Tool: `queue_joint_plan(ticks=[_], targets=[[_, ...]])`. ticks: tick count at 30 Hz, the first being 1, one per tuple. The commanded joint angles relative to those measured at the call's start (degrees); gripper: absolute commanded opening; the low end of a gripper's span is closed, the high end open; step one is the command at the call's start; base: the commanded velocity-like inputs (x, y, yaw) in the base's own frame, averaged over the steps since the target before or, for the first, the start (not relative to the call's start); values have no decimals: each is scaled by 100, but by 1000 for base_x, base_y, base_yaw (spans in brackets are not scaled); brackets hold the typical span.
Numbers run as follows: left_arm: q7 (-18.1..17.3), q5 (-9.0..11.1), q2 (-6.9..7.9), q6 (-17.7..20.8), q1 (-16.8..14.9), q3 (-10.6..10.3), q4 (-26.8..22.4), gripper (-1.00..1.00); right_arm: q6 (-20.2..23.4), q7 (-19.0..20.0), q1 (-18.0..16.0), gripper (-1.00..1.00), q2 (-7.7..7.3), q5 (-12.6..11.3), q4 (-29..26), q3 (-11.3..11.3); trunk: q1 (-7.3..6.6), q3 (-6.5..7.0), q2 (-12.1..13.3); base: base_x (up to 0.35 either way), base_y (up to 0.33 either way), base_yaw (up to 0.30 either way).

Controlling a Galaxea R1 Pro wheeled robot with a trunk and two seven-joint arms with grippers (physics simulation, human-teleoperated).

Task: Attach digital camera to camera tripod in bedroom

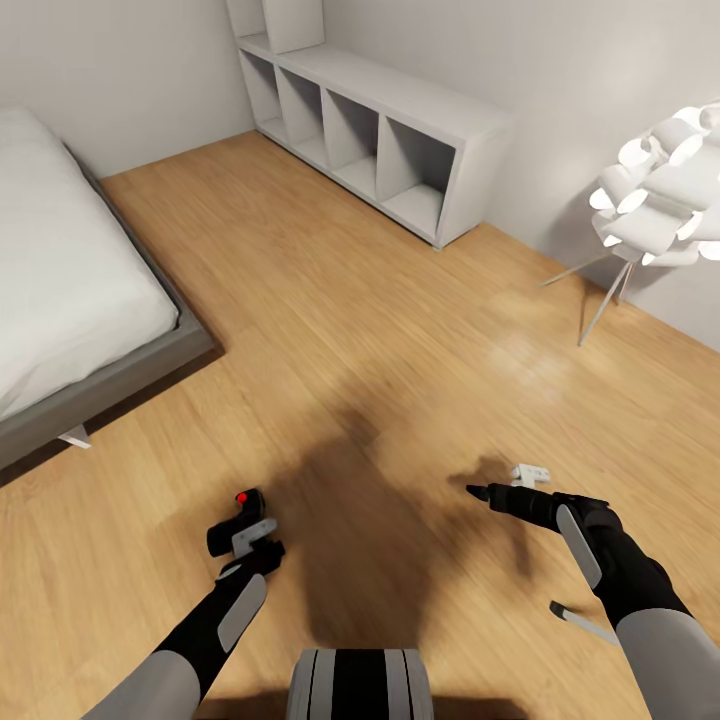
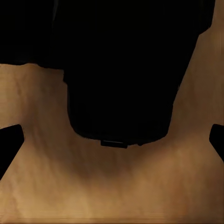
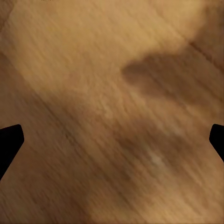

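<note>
My left gripper (image 1: 250, 535) is open over the digital camera (image 1: 238, 520), red mark up, its long axis running away from me. My right gripper's (image 1: 478, 491) jaws stand apart over bare floor (image 1: 380, 320).

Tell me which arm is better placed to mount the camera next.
Probably the left: the left hand is already at the camera, red mark up. The right hand holds nothing above the wooden floor.

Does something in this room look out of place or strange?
Nothing is spilled or broken. The one unusual thing: the digital camera lies under the open left claw on the wooden floor.
</note>
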Motion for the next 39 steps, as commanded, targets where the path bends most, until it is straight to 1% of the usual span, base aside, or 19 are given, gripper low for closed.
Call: queue_joint_plan(ticks=[1, 7, 12, 26, 35, 37, 39], targets=[[47, 32, 5, 18, -1, -28, 9, 100, 36, 15, -2, 100, 2, -13, -4, -12, -1, -4, -1, 0, 0, 0], [40, 36, 7, 12, -2, -15, 345, 100, 36, 15, -2, 100, 4, -21, -4, -12, -1, -4, -1, 0, 0, 0], [32, 35, 0, 11, -1, -19, 427, 100, 36, 15, -2, 100, 4, -22, -4, -12, -1, -4, -1, 0, 0, 0], [7, 20, -22, 8, -1, -44, 438, 100, 36, 15, -2, 100, 4, -11, -4, -12, -1, -4, -1, 0, 0, 0], [-9, -5, -38, 1, -2, -61, 362, 100, 36, 15, -2, 100, 4, -13, -4, -12, -1, -4, -1, 0, 0, 0], [-11, -2, -39, -23, -1, -56, 355, 100, 36, 15, -2, 100, 4, -13, -4, -12, -1, -4, -1, 0, 0, 0], [-13, 6, -39, -126, -1, -45, 349, 100, 36, 15, -2, 100, 4, -18, -4, -12, -1, -4, -1, 0, 0, 0]])
